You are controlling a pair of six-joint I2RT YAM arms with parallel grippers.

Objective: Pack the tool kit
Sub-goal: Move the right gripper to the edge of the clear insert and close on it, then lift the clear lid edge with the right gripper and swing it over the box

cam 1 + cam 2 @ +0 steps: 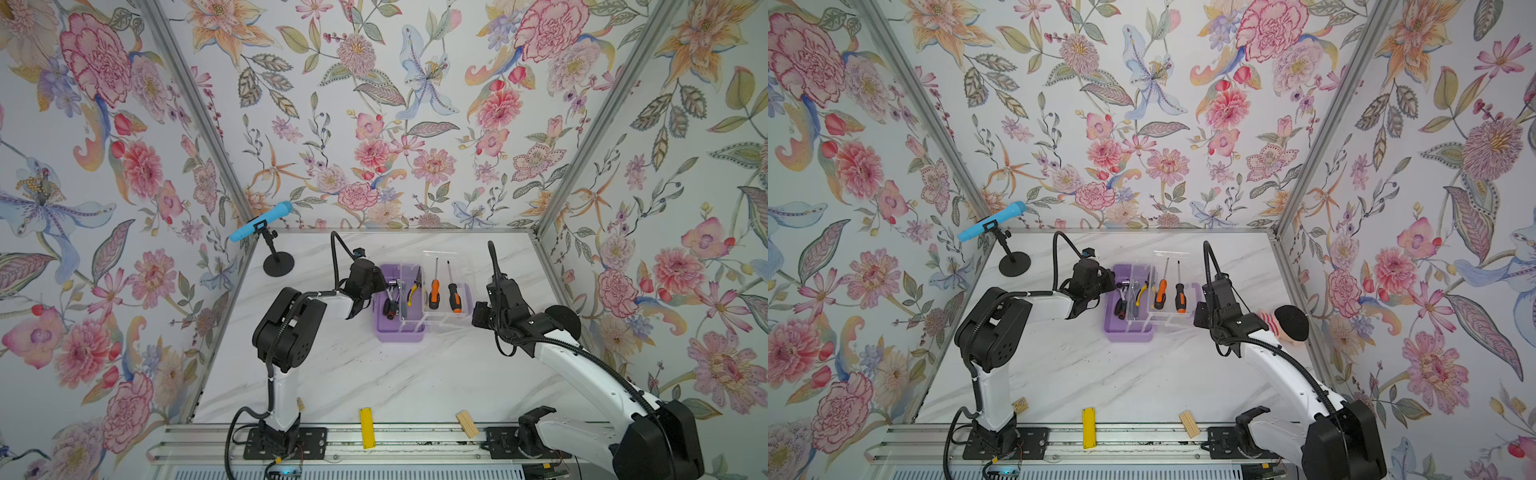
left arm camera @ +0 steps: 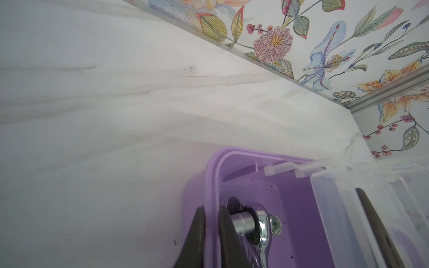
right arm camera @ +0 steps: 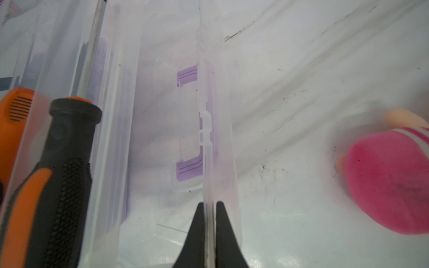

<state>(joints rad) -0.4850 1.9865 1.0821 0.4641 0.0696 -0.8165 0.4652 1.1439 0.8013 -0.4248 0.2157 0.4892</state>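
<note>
Your left gripper (image 2: 211,207) is closed almost fully and pinches the side wall of the lilac base (image 1: 401,334), with one finger outside the wall and one inside. I judge this grip is there to keep the case from sliding. Just beside the inner finger lies the ratchet (image 2: 262,222) with a socket (image 2: 242,221) on it. Your right gripper (image 3: 210,204) is closed in the same way on the thin free edge of the clear lid (image 3: 157,116), which lies open beside the base. Ahead of its fingertips the purple handle (image 3: 188,171) shows through the plastic. The two screwdrivers (image 1: 434,293) rest on the clear plastic on the side of this hand toward your other arm, so if you swing the lid they will probably slide. A pink plush toy (image 3: 390,185) lies on the opposite side of this hand, apart from the case.
</note>
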